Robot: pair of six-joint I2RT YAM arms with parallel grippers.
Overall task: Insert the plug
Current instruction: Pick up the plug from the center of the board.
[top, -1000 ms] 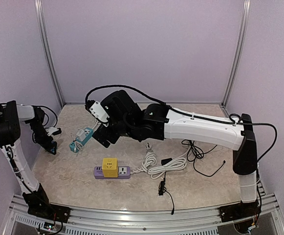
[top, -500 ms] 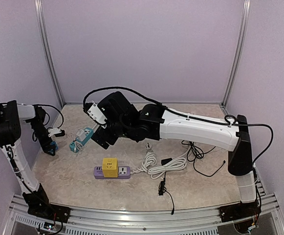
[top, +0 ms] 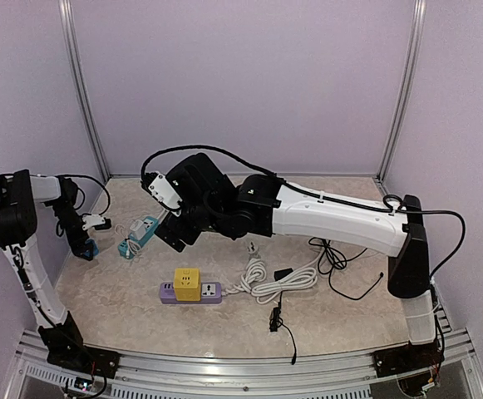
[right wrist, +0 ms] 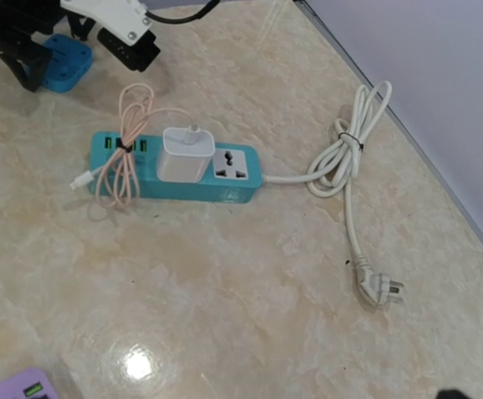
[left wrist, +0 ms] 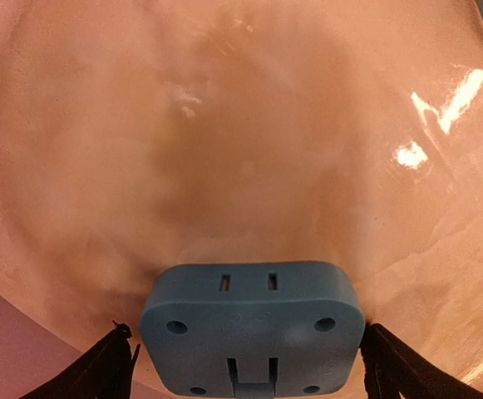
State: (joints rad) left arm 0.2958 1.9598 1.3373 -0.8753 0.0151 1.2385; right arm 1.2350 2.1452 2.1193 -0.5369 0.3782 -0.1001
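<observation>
A blue adapter block (left wrist: 253, 320) with two slots in its face sits between the fingers of my left gripper (left wrist: 248, 332). The jaws stand wide and a thin gap shows at the left finger (left wrist: 112, 370). From above, that gripper (top: 85, 243) and the block (top: 91, 248) are low at the table's far left. A teal power strip (right wrist: 174, 169) holds a white charger (right wrist: 187, 152) with a pink cable (right wrist: 125, 162). Its white cord ends in a loose plug (right wrist: 380, 288). My right gripper (top: 168, 237) hangs open above the table beside the teal strip (top: 139, 235), holding nothing.
A purple power strip (top: 204, 293) with a yellow cube adapter (top: 186, 283) lies near the front. Its coiled white cord (top: 270, 283) spreads to the right. A black plug (top: 282, 273) and thin black cables (top: 337, 258) lie further right. Walls close in the left, back and right.
My right arm has barely moved. The left gripper, with the blue block between its fingers, has shifted slightly.
</observation>
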